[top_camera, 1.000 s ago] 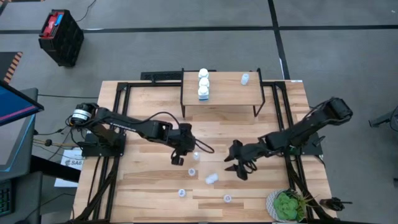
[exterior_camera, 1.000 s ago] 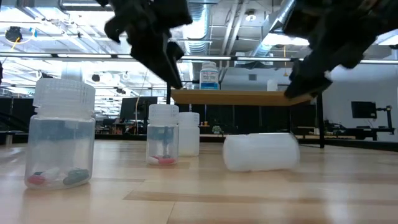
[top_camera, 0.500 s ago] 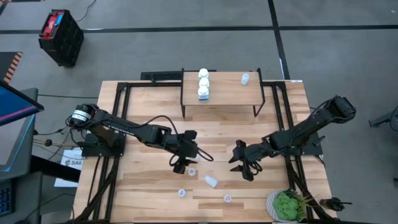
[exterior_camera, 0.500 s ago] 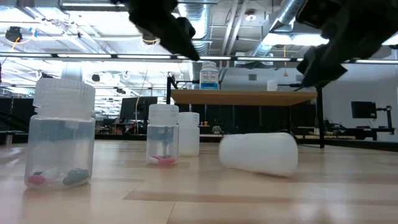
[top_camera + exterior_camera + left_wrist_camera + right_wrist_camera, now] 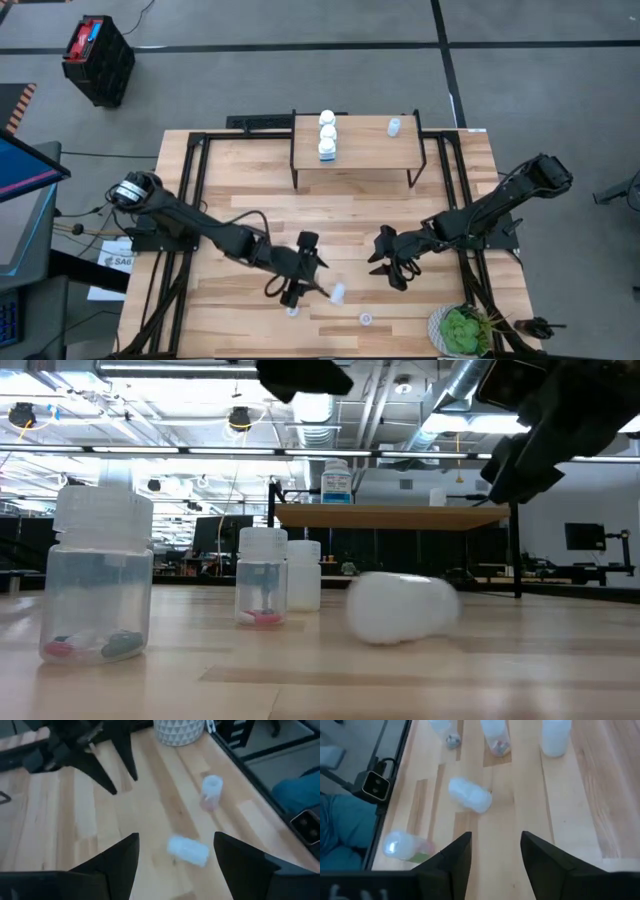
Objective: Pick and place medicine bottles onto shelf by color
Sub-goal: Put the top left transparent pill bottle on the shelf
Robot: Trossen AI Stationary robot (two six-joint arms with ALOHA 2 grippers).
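Left gripper sits low-centre of the high view, fingers spread wide, nothing between them. The toppled bottle lies on its side just right of it; in the left wrist view it shows between and beyond the two fingers, not touching either.

Right gripper hangs right of centre, fingers apart by a moderate gap, holding nothing. Its wrist view looks past them at the same toppled bottle.

Shelf is upper centre: three white bottles in a column at its left part, one pale bottle near its right back corner. More pale bottles stand along the lower table edge, e.g..

Risks:
- Toppled bottle is round and free to roll. A fingertip touching it off-centre likely pushes it toward the table's lower edge or into a standing bottle.
- Both grippers face the same bottle from opposite sides. If both go for it, the fingers could collide.
- Gripped on its side, it may come up tilted and tip again on the shelf.

Unclear:
- Another bottle at the left gripper's tip is partly covered in the high view.
- Low view crops both arms at the top and blurs the toppled bottle.
- Colour of the toppled bottle is hard to call: it looks whitish and its cap end isn't distinguishable.
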